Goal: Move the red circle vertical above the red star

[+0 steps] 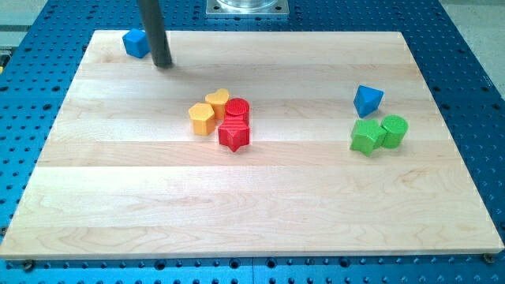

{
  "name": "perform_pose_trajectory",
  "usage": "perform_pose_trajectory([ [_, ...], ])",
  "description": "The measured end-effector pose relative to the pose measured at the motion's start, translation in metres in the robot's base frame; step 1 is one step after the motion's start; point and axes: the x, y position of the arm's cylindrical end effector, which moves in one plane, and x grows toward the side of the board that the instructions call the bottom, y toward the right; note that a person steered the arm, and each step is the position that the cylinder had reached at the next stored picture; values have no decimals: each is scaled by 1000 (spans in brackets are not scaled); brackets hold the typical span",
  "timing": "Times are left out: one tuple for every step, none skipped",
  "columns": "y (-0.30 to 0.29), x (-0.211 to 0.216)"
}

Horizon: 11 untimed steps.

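Note:
The red circle [237,110] sits near the board's middle, directly above and touching the red star [233,135]. My tip [162,65] rests on the board near the view's top left, well up and left of both red blocks. It stands just right of a blue cube [136,42]. The rod rises out of the view's top edge.
A yellow heart [217,100] and a yellow hexagon [202,118] press against the red blocks' left side. At the right, a blue triangular block [367,100] lies above a green star [365,136] and a green cylinder [394,130]. The wooden board [252,221] lies on a blue perforated table.

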Motion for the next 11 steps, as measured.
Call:
perform_pose_trajectory([
  [-6,104],
  [23,163],
  [64,148],
  [133,140],
  [146,100],
  [140,48],
  [123,22],
  [88,32],
  [106,-1],
  [123,-34],
  [122,-23],
])
